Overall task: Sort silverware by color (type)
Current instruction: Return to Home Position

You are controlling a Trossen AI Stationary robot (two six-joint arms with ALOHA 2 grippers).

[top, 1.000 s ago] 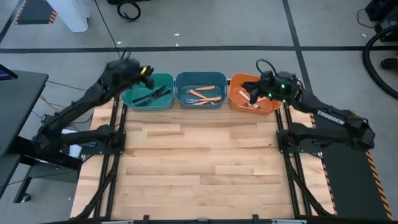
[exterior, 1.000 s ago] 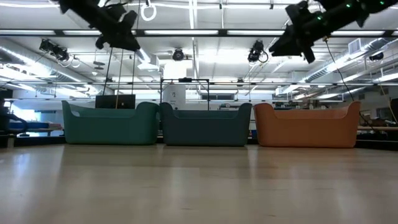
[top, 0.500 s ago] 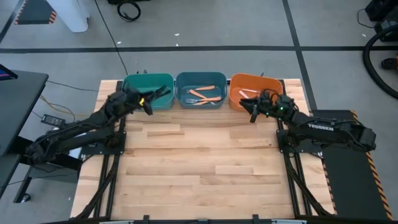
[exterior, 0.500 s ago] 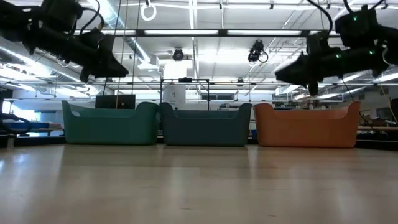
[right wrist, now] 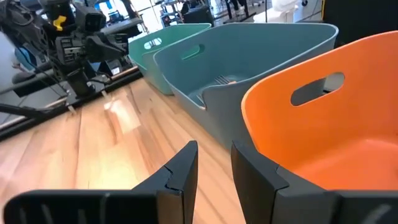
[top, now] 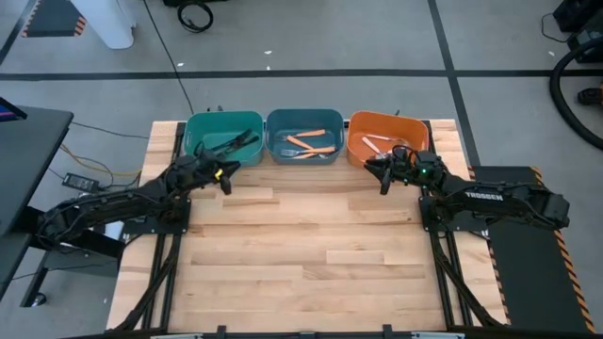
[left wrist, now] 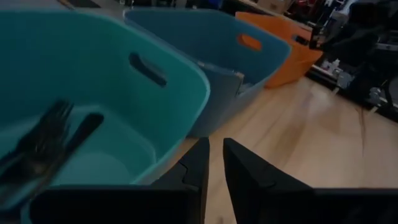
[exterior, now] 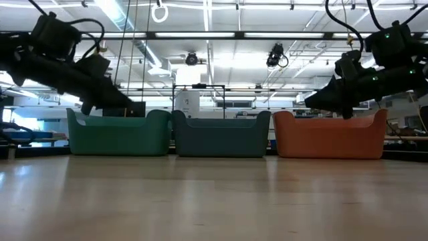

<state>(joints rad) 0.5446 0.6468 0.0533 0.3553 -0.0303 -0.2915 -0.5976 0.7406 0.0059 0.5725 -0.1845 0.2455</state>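
Observation:
Three bins stand in a row at the table's far edge. The teal bin (top: 200, 149) holds black utensils (top: 231, 143); one black fork also shows in the left wrist view (left wrist: 43, 140). The blue bin (top: 303, 124) holds orange-handled utensils (top: 306, 143). The orange bin (top: 363, 155) holds pale silver utensils (top: 377, 143). My left gripper (top: 223, 175) hangs just near of the teal bin, shut and empty. My right gripper (top: 382, 179) hangs just near of the orange bin, shut to a narrow gap and empty.
Bare wooden tabletop (top: 301, 254) spreads out near of the bins. Both arms reach in low from the table's sides, and in the low view they stand above the bins' rims (exterior: 221, 114). Black frame rails (top: 170, 245) run along both sides of the table.
Both grippers have come down from above the bins and drawn back toward the table's near edge. The left one left the teal bin's far edge, and the right one left the orange bin. Both now hang low just in front of the bins.

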